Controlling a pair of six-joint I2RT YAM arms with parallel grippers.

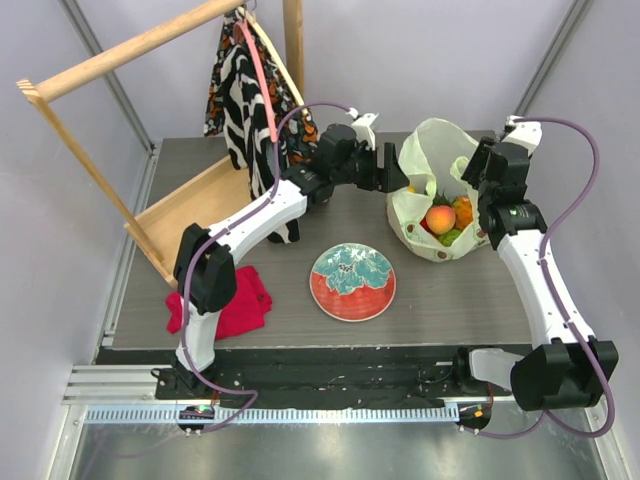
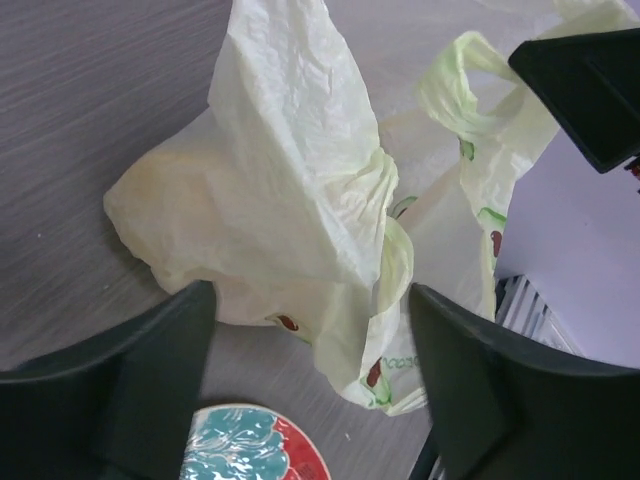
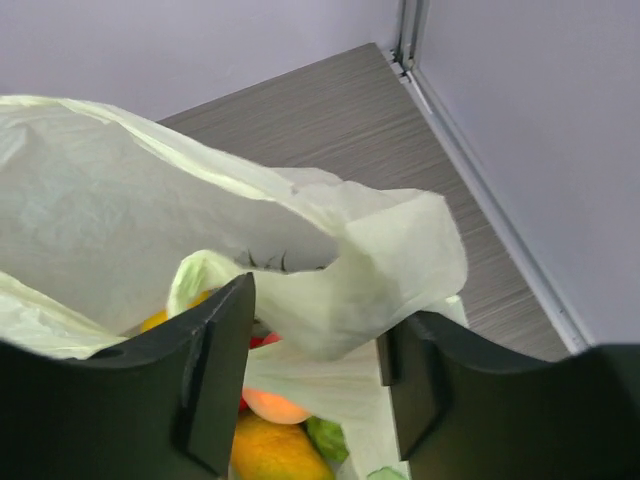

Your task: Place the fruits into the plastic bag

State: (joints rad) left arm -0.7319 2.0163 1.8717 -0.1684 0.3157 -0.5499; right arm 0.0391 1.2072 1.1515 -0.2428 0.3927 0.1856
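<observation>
Plastic bag: the pale yellow-green plastic bag (image 1: 432,140) sits on the table (image 1: 460,300) at about 1 o'clock from the plate, its mouth gaping upward and its loop handles loose.
Fruits: the fruits (image 1: 445,220) lie inside the bag; a peach (image 1: 440,218), an orange-coloured piece (image 1: 463,210) and something green (image 1: 451,237) show through the mouth. The rest cannot be told apart under the film.
Plate: the red plate (image 1: 325,295) with the teal pattern, mid-table, holds no fruit.
Left gripper: the left gripper (image 1: 393,172) is at the bag's 9 o'clock. Its wrist view shows the jaws well apart, with crumpled bag film ahead of them and nothing clamped.
Right gripper: the right gripper (image 1: 470,168) is at the bag's 2 o'clock. The jaws are apart, and a fold of the bag's rim hangs in the gap without being pinched.
Step in hand: judging by the bare plate and the filled bag, the loading looks done and both grippers appear to be letting go of the bag's edges.
Next move: each arm probably needs to lift up and away without snagging a handle, since a caught handle could tip the bag and spill the fruits.
Surroundings: a red cloth (image 1: 235,305) lies at 9 o'clock from the plate, and a black-and-white garment (image 1: 240,90) hangs on a wooden rack (image 1: 130,50) at 11 o'clock.
</observation>
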